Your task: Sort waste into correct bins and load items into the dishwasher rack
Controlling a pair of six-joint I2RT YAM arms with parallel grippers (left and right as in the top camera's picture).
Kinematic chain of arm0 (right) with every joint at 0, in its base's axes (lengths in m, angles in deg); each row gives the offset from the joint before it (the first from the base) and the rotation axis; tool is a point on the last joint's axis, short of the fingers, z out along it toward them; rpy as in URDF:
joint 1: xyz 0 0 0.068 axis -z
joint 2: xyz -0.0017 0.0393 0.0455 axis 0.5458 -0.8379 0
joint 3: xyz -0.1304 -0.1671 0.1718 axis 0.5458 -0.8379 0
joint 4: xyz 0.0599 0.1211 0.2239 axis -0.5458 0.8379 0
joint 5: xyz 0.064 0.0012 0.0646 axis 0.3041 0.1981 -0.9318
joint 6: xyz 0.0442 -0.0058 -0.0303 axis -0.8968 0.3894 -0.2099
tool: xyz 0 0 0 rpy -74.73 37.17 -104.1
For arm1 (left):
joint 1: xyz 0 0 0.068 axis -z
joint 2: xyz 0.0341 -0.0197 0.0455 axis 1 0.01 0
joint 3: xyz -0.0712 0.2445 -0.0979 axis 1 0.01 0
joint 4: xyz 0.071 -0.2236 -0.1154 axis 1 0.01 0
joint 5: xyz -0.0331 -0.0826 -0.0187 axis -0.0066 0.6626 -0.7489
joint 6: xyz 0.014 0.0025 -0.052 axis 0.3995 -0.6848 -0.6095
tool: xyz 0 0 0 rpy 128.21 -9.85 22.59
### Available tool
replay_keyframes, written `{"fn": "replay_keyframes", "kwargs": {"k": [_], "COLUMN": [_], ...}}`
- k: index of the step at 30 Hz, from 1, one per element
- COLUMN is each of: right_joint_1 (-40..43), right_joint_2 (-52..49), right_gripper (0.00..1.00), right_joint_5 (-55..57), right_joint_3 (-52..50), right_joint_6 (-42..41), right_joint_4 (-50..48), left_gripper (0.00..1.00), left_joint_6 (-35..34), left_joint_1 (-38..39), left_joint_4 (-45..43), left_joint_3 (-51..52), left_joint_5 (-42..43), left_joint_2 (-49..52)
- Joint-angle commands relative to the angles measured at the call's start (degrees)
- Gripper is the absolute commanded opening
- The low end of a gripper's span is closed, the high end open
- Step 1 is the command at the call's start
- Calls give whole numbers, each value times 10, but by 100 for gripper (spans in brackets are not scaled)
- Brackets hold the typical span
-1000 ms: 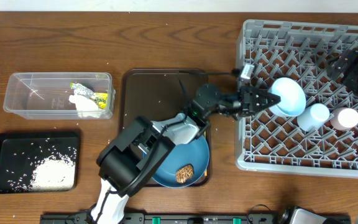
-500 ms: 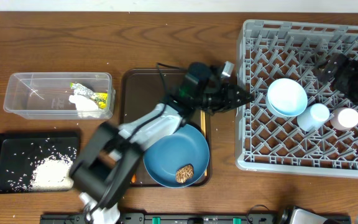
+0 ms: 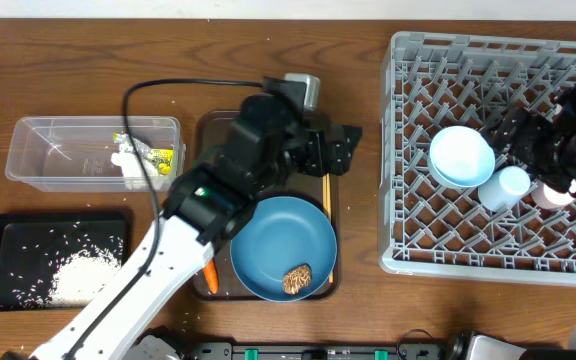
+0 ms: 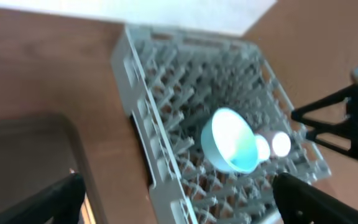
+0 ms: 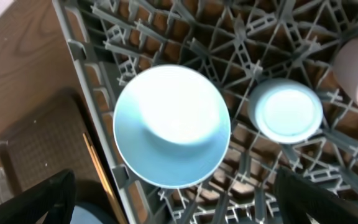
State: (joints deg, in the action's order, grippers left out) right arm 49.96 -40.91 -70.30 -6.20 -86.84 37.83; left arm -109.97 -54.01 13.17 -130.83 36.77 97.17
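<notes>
Pink cup, probably, under right arm

The left arm has a long white link ending in bulky black joint housings with a small green mark, a thin black cable looping off it, a grey box-shaped camera housing and a black left gripper, while the right arm is mostly black.

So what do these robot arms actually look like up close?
The left arm has a white tube-like link between chunky black joints, a small green mark, a grey box near the wrist and a black cable looping off it. Its pincer is black with two flat fingers. The right arm is mostly black too.
</notes>
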Motion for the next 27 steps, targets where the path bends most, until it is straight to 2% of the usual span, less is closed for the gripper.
{"fn": "replay_keyframes", "kwargs": {"k": [1, 7, 9, 12, 15, 18, 20, 27], "right_joint_1": [-3, 24, 40, 52, 51, 54, 63, 99], "right_joint_2": [2, 2, 2, 1, -8, -24, -34, -41], "right_gripper": [94, 95, 96, 95, 94, 94, 95, 98], "right_joint_5": [-5, -5, -5, -11, -4, 45, 45, -64], "right_joint_3": [1, 1, 1, 0, -1, -1, -1, -1], "right_joint_6": [7, -25, -9, 9, 12, -2, -22, -28], "right_joint_4": [-17, -37, -49, -48, -17, 3, -5, -90], "left_gripper": [89, 80, 80, 80, 80, 79, 80, 80], "left_joint_6": [29, 39, 67, 74, 88, 179, 233, 382], "left_joint_1": [1, 25, 35, 39, 39, 52, 73, 166], "left_joint_4": [11, 70, 97, 124, 117, 116, 128, 132], "left_joint_3": [-12, -79, -118, -150, -153, -161, -161, -161], "left_joint_5": [-20, -9, -9, -32, -24, 43, 47, -45], "left_joint_2": [23, 108, 140, 168, 170, 170, 170, 210]}}
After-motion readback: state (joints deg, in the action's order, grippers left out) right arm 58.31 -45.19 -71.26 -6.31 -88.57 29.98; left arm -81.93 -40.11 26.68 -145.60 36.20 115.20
